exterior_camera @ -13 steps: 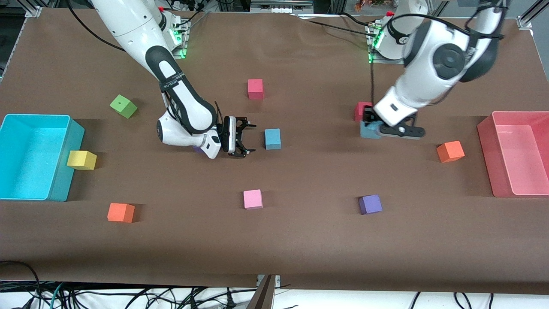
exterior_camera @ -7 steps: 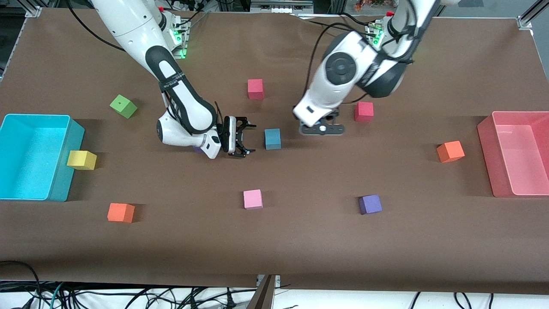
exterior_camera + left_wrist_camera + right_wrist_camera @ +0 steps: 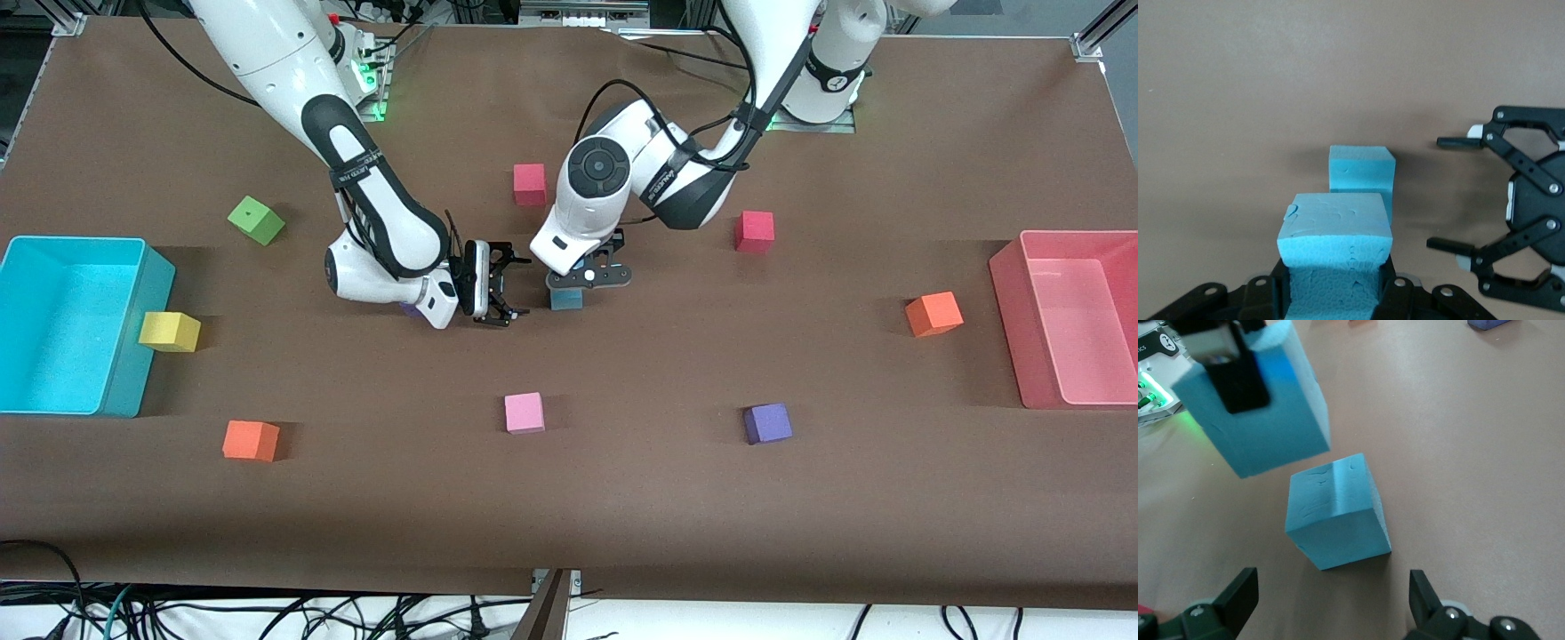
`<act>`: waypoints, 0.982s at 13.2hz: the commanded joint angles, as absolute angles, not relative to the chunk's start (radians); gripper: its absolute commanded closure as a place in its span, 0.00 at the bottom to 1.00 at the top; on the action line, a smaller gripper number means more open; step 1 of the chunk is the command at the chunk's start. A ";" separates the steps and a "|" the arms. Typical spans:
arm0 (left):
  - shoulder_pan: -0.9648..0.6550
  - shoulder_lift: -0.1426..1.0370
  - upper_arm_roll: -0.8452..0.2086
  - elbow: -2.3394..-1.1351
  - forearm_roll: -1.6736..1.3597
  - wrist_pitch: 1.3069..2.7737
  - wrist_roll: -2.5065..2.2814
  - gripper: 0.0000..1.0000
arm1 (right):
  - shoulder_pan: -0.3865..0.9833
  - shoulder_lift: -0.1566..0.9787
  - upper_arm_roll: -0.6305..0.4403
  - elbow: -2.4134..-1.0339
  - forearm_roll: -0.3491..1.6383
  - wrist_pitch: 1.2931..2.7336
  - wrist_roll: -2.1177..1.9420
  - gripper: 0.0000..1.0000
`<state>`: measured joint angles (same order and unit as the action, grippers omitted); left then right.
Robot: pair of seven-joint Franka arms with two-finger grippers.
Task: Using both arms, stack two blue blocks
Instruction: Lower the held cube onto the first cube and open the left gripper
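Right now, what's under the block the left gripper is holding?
The left gripper holds a blue block in the air above the second blue block on the table, not touching. In the front view the arm hides most of both.

— What sort of place is this?

— A robotics lab, by the look of it. Two white arms (image 3: 373, 196) are bolted to a table (image 3: 622, 498) covered in plain brown sheet, with aluminium framing (image 3: 1092, 40) at its corners.

— Anything else that says lab and not workshop?

— Loose cables (image 3: 267, 613) trail along the table's edge nearest the front camera, green status lights (image 3: 378, 84) glow at an arm's base, and the props are foam cubes (image 3: 524, 412) in bright colours, with a cyan bin (image 3: 133, 356) and a pink bin (image 3: 1009, 320) at the table's ends.
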<state>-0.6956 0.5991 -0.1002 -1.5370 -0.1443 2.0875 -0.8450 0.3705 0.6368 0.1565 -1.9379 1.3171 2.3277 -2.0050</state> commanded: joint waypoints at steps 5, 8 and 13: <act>-0.744 0.669 -0.046 -1.462 -0.176 2.086 -0.861 1.00 | 0.367 0.630 0.163 -1.939 1.339 2.319 -2.020 0.00; -0.758 0.689 -0.044 -1.462 -0.175 2.118 -0.890 1.00 | 0.367 0.630 0.163 -1.939 1.341 2.319 -2.019 0.00; -0.765 0.698 -0.044 -1.462 -0.176 2.120 -0.926 1.00 | 0.367 0.632 0.164 -1.939 1.341 2.318 -2.019 0.00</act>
